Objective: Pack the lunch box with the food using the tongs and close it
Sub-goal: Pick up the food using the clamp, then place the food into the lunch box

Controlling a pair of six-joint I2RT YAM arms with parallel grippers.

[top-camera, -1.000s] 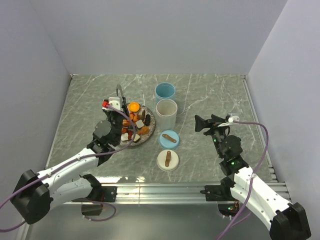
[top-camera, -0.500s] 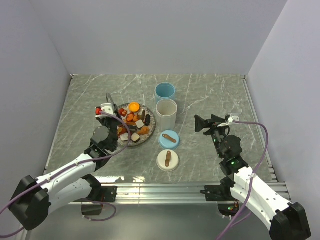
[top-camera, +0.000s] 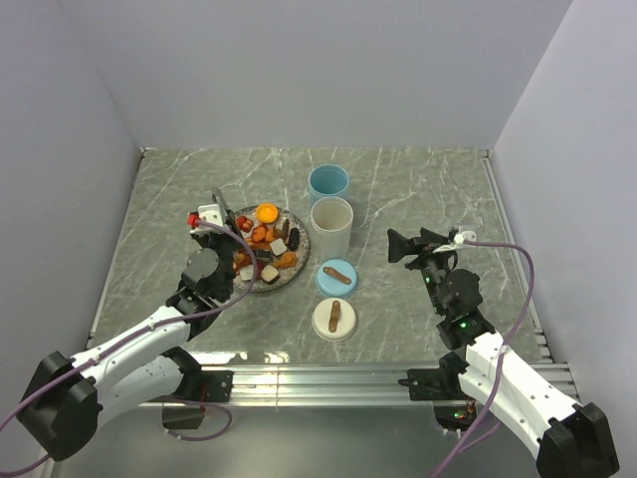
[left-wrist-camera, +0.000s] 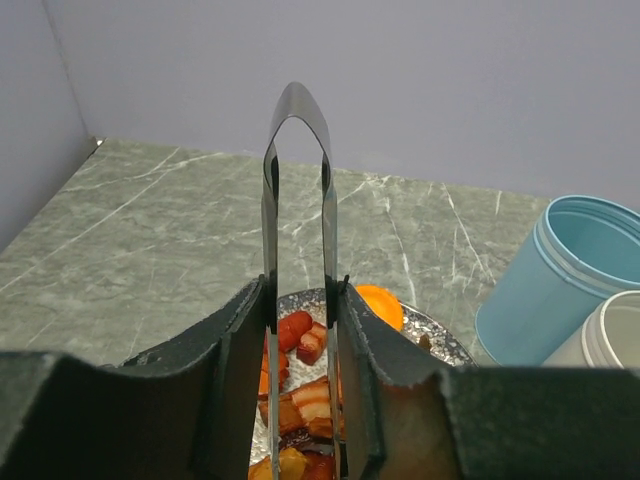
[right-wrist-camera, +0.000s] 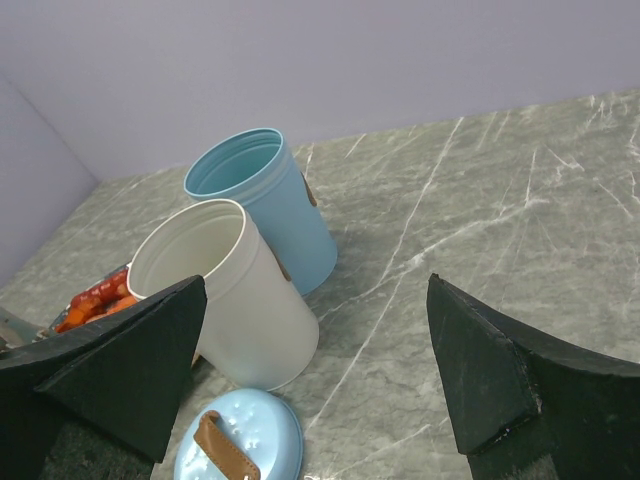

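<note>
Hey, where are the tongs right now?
The tongs are clamped in the left tool, over the plate of food. In the top view, that puts them left of the white cup.

I read everything off the plate (top-camera: 302, 242). The food (top-camera: 267, 239) sits on it, and the tongs (left-wrist-camera: 269, 220) stand over its left edge, in my left hand (left-wrist-camera: 300, 300). Just right stands the near cup (top-camera: 331, 227), with the far cup (top-camera: 328, 183) behind it. On the surface (top-camera: 418, 189), right-front, lie the far lid (top-camera: 337, 276) and then the near lid (top-camera: 335, 319). My right hand (top-camera: 395, 249) is well right.
</note>
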